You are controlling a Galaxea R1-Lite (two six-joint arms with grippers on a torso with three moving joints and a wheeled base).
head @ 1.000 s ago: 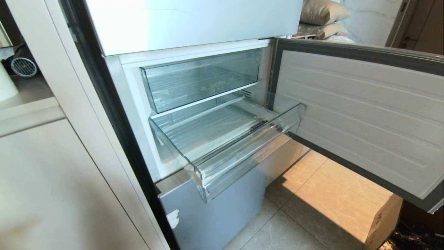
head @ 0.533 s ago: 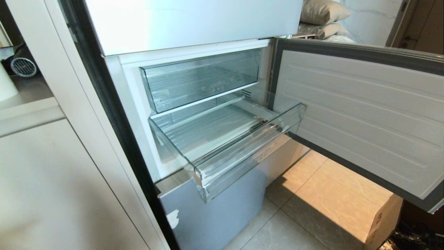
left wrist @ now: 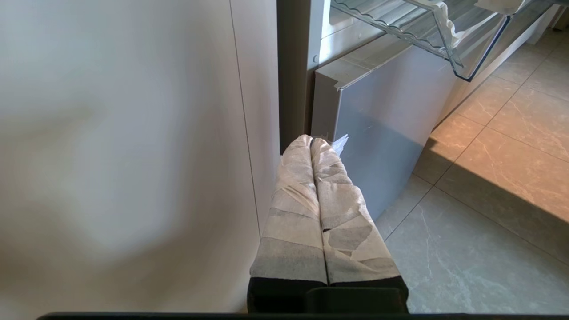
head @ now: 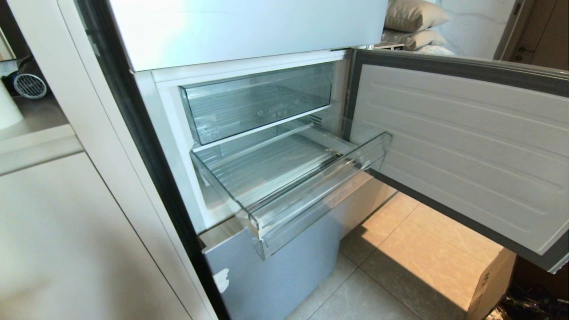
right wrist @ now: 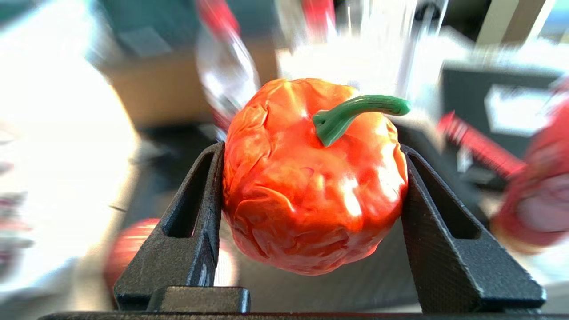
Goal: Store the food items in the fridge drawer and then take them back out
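One red-orange tomato-like fruit (right wrist: 311,178) sits pinched between the right gripper's (right wrist: 311,186) two black fingers, away from the fridge. Two clear drawers: the lower fridge drawer (head: 311,200) stands pulled out, nothing in it. Left gripper (left wrist: 313,146) hangs pressed together by the fridge base.

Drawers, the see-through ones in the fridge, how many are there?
2. The upper clear drawer sits pushed in under the closed top door. The fridge drawer below it is pulled out toward the open door. Any others lower down would be hidden.
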